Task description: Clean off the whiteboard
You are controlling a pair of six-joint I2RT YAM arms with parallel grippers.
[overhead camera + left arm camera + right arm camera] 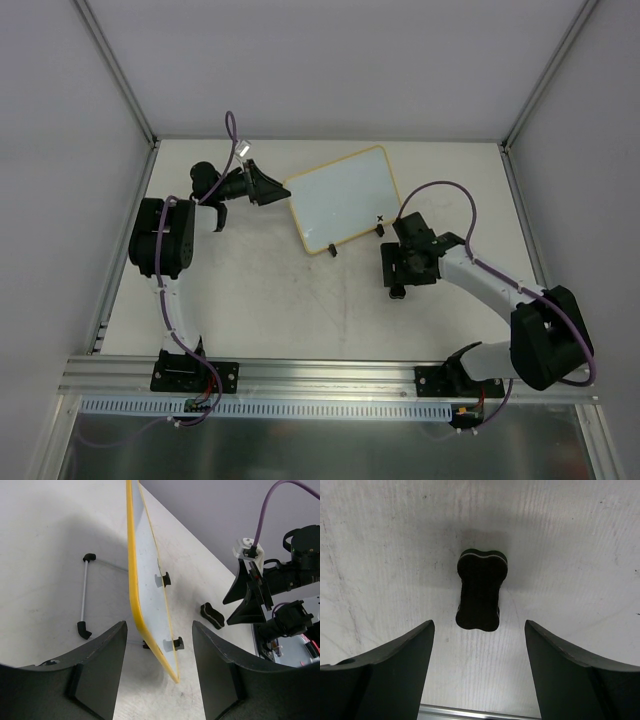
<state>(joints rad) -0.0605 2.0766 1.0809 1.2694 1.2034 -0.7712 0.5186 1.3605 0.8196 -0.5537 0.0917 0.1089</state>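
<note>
The whiteboard (345,198) stands mid-table, white with a pale yellow rim, two black clip feet (332,249) on its near edge and a tiny black mark (380,219) by its near right corner. My left gripper (262,187) is open at its left edge. In the left wrist view the board (150,595) shows edge-on, its corner between the open fingers without touching. The black bone-shaped eraser (397,292) lies on the table. My right gripper (398,275) is open just above it. In the right wrist view the eraser (481,590) lies just ahead of the gripper (479,625).
A thin wire stand (85,592) with black tips lies behind the board. The left wrist view also shows the eraser (212,616) and the right arm (255,592) beyond the board. Walls enclose the table; a metal rail (330,372) runs along the near edge.
</note>
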